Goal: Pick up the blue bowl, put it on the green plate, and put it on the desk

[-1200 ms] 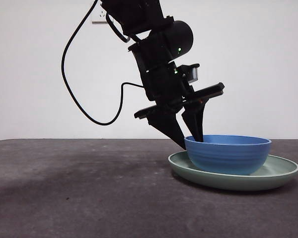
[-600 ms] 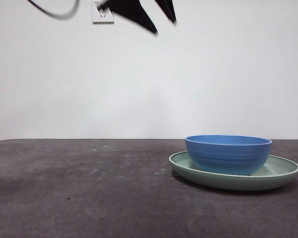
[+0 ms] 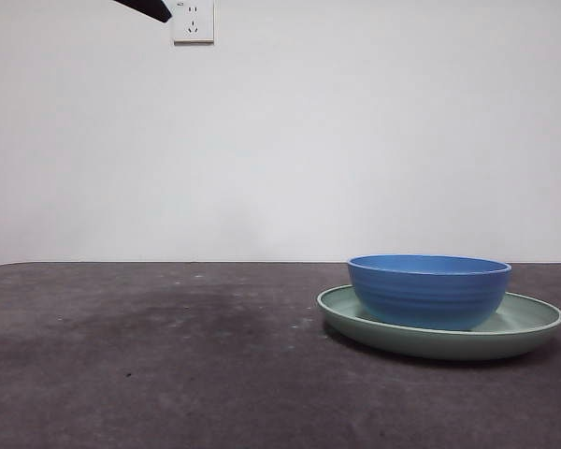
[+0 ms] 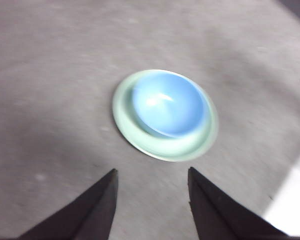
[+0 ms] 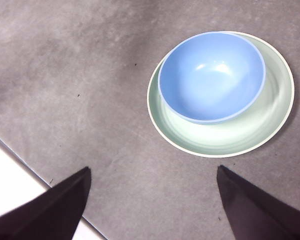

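**Blue bowl sits in the green plate, both arms up and away**

The blue bowl (image 3: 429,291) rests inside the green plate (image 3: 533,328), set off-centre toward 1 side of its rim. The plate lies flat on the dark table (image 3: 168,365), toward the table's right side as seen from the front.

The left gripper (image 4: 151,182) hangs high above the table with its 2 fingers apart and nothing between them. The right gripper (image 5: 152,182) also hangs high, its fingers spread wide and holding nothing, near a table edge. A wall socket (image 3: 193,21) shows behind.
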`<action>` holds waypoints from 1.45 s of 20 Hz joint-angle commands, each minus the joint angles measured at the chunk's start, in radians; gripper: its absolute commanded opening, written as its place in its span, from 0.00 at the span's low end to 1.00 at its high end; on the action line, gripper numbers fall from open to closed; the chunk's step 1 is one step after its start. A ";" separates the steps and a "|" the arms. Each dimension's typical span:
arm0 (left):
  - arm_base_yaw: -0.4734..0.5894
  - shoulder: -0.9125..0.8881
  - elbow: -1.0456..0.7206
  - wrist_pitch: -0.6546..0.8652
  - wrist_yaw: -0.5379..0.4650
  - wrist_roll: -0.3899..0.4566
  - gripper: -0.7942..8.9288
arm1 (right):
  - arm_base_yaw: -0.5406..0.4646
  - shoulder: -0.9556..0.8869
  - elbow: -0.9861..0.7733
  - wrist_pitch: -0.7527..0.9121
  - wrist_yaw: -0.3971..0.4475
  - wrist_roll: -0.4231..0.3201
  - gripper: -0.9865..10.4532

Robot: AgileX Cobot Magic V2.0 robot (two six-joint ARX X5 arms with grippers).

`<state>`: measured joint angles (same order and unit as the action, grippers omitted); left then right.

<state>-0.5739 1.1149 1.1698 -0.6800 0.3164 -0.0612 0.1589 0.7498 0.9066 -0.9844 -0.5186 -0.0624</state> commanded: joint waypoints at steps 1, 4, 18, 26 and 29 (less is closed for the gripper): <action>-0.005 -0.058 -0.122 0.056 0.061 0.016 0.31 | 0.003 0.006 0.014 0.003 0.003 0.010 0.44; -0.005 -0.119 -0.248 0.082 0.157 0.020 0.31 | 0.003 0.006 0.014 0.003 0.003 0.010 0.44; -0.007 -0.127 -0.295 0.083 0.193 0.020 0.31 | 0.002 0.016 0.014 0.014 0.269 0.166 0.44; -0.007 -0.127 -0.295 0.083 0.193 0.027 0.31 | -0.115 0.296 0.013 0.171 0.259 0.174 0.44; -0.007 -0.127 -0.295 0.083 0.193 0.027 0.31 | -0.173 0.451 0.013 0.276 0.132 0.167 0.39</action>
<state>-0.5739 0.9829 0.8665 -0.6044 0.5030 -0.0490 -0.0135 1.1870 0.9066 -0.7143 -0.3790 0.1089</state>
